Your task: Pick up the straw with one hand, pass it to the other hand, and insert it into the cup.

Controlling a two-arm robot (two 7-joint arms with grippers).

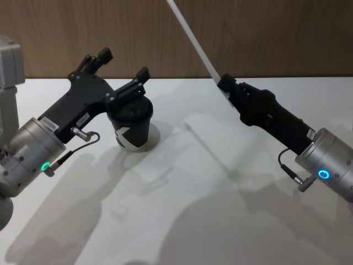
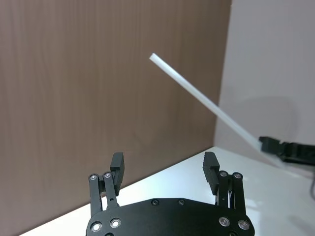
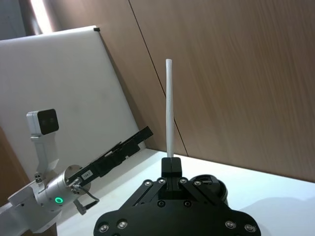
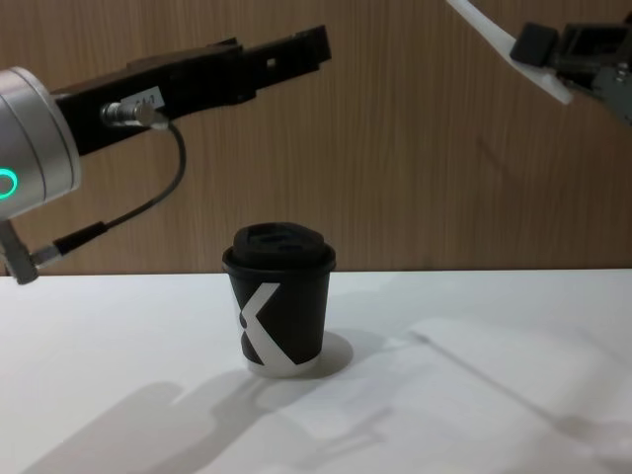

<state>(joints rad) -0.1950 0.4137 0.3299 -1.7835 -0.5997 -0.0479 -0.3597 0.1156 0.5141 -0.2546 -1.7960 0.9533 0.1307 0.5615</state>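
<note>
Lifting: judged done; straw (image 1: 196, 41) was clamped by right gripper (image 1: 226, 84).
Left gripper (image 1: 124, 63): was held spread, empty, near cup (image 1: 132, 124).
Pending: handover, insertion.

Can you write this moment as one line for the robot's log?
right gripper: shut on straw, up in air | left gripper: jaws open, above cup | cup: upright, lid on

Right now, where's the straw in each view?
Head: the straw slants up-left at top centre, out of the right gripper.
Left wrist: straw runs diagonally across the middle, beyond the open left gripper.
Right wrist: straw runs straight out from the fingertips, mid-picture.
Chest: straw in the top right corner.
Shared landmark: the right gripper clamped on its lower end.
</note>
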